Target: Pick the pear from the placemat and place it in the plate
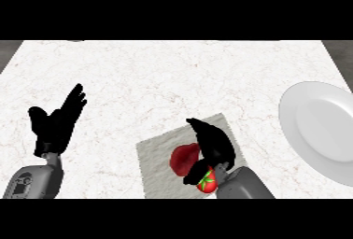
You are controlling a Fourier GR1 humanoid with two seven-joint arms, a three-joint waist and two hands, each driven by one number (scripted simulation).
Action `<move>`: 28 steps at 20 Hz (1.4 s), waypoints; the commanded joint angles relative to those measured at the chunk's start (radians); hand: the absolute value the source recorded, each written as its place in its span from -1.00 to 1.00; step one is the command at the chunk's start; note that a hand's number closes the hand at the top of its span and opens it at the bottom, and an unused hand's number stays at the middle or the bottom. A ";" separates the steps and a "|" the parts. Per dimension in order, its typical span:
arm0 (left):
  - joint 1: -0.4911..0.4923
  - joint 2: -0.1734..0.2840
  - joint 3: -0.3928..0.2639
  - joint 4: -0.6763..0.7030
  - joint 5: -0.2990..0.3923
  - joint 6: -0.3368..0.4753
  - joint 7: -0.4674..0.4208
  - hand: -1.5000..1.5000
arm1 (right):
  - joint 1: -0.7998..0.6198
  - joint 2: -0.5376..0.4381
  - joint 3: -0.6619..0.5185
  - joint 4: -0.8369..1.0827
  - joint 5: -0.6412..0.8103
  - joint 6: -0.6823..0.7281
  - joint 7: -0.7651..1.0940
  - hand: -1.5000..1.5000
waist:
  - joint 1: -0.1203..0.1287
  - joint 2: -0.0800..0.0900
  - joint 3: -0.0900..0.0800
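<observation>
— Nearest the lens, what shows?
— Right hand (pixel 212 142), black fingers curved, hanging over a red pear (pixel 185 159) on the grey placemat (pixel 157 161). It hides the pear's right side; whether they touch is unclear. A red-and-green patch sits by the wrist.
— Elsewhere?
— White, smooth, round plate (pixel 318 133), cut by the right edge, on the marbled worktop (pixel 172 74). Left hand (pixel 56 122) rests open at left.

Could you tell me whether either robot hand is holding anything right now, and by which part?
Nothing is clearly held. The right robot hand reaches over the red pear on the placemat; the left robot hand rests open.
</observation>
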 commanded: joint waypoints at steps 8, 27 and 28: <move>0.020 -0.040 -0.001 -0.013 -0.032 0.020 0.001 0.00 | -0.068 0.003 0.037 0.088 -0.052 -0.007 -0.106 1.00 | 0.000 0.001 0.000; -0.003 -0.047 0.007 -0.006 -0.030 0.014 0.009 0.00 | -0.509 -0.186 -0.231 0.360 0.382 -0.533 0.288 1.00 | -0.005 -0.003 -0.002; -0.012 -0.036 0.013 0.011 -0.020 -0.004 0.005 0.00 | -0.520 -0.185 -0.207 0.382 0.448 -0.547 0.333 1.00 | -0.004 0.000 -0.002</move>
